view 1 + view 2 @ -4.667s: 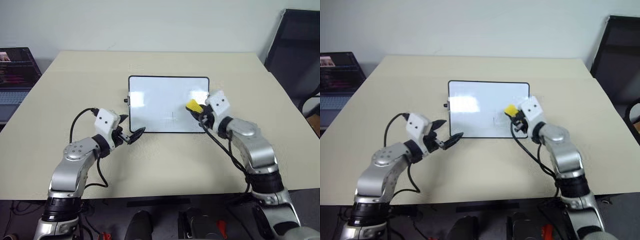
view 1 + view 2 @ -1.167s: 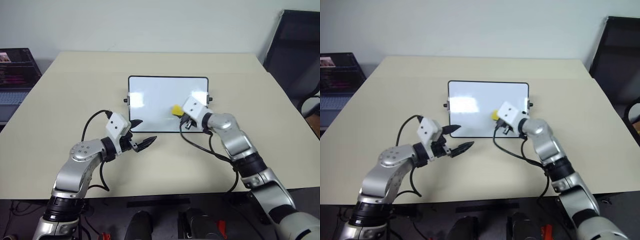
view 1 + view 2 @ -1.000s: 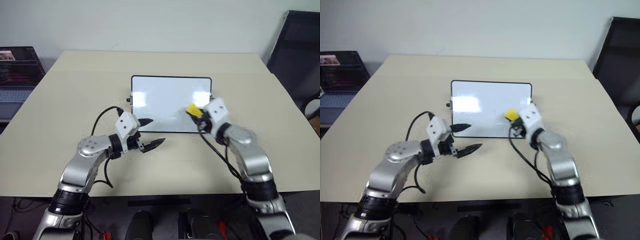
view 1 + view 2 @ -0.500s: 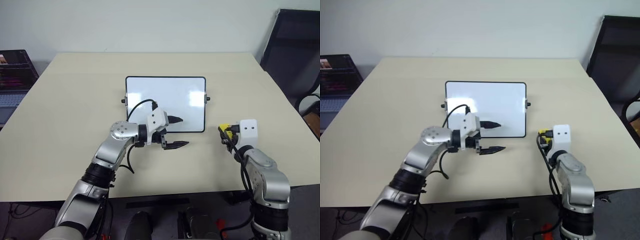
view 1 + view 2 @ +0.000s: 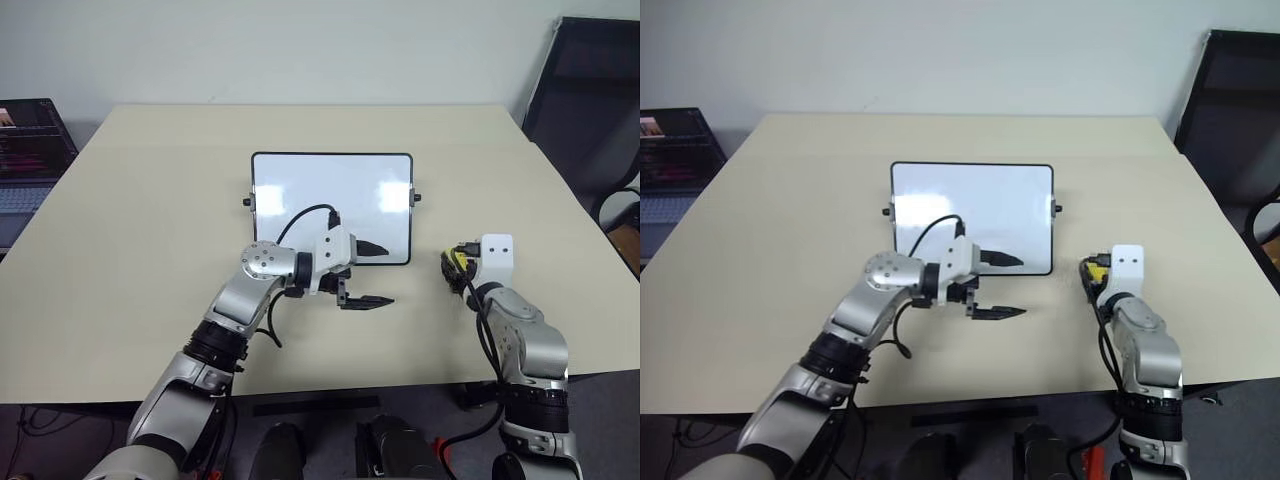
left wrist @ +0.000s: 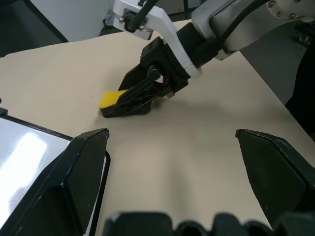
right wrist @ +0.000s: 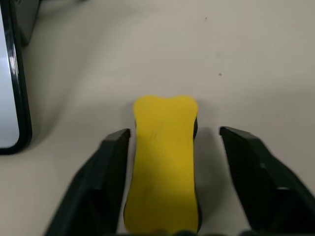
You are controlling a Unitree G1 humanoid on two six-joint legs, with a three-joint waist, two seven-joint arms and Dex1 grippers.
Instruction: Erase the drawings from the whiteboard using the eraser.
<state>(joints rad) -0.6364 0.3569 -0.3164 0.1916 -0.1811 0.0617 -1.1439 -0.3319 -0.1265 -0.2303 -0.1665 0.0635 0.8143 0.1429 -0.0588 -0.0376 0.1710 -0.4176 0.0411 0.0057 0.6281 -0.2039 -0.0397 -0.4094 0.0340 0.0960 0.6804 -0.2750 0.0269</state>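
The whiteboard (image 5: 330, 195) lies flat at the table's middle, and no drawings show on its white face. To its right the yellow eraser (image 7: 165, 162) rests on the tabletop between the fingers of my right gripper (image 7: 174, 133). That gripper is open, with a clear gap on one side of the eraser. The left wrist view shows the same eraser (image 6: 112, 99) at the tips of the right gripper's black fingers. My left gripper (image 5: 388, 275) hovers wide open at the board's near right corner, one finger over the board's edge, nothing in it.
A laptop (image 5: 28, 150) sits off the table's far left. A black chair (image 5: 590, 100) stands beyond the right edge. Bare tabletop (image 5: 150, 250) stretches to the left of the board and in front of it.
My right gripper carried the eraser off the board to the table on its right, came down and opened. My left gripper swung right to the board's near right corner.
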